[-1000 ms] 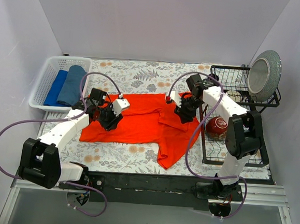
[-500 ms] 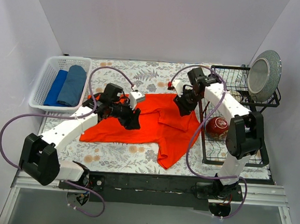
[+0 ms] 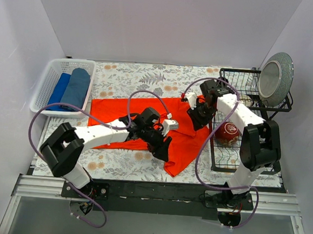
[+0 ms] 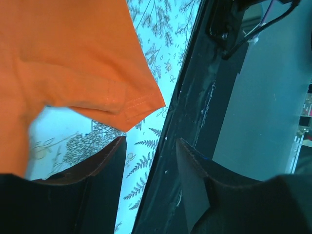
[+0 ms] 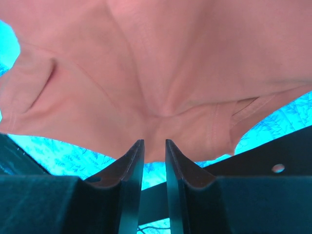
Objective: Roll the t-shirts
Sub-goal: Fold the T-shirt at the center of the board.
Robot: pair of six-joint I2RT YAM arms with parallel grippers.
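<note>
Left gripper (image 4: 151, 141) hangs just off the near hemmed corner of the orange t-shirt (image 3: 110, 113), which lies spread mid-table; jaws apart, empty. It should seat over the hem before closing. Right gripper (image 5: 153, 144) is over the right edge, narrow gap, nothing pinched. Blue t-shirts (image 3: 72, 88) are in the basket (image 3: 42, 92).

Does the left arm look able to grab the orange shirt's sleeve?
Probably yes: the left gripper hovers open right by the orange shirt, its sleeve hem nearest, with only bare tablecloth between.

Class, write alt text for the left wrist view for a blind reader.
The hemmed corner of an orange t-shirt lies on a floral tablecloth, just beyond the open left pincer, which holds nothing. A dark table edge runs alongside.
</note>
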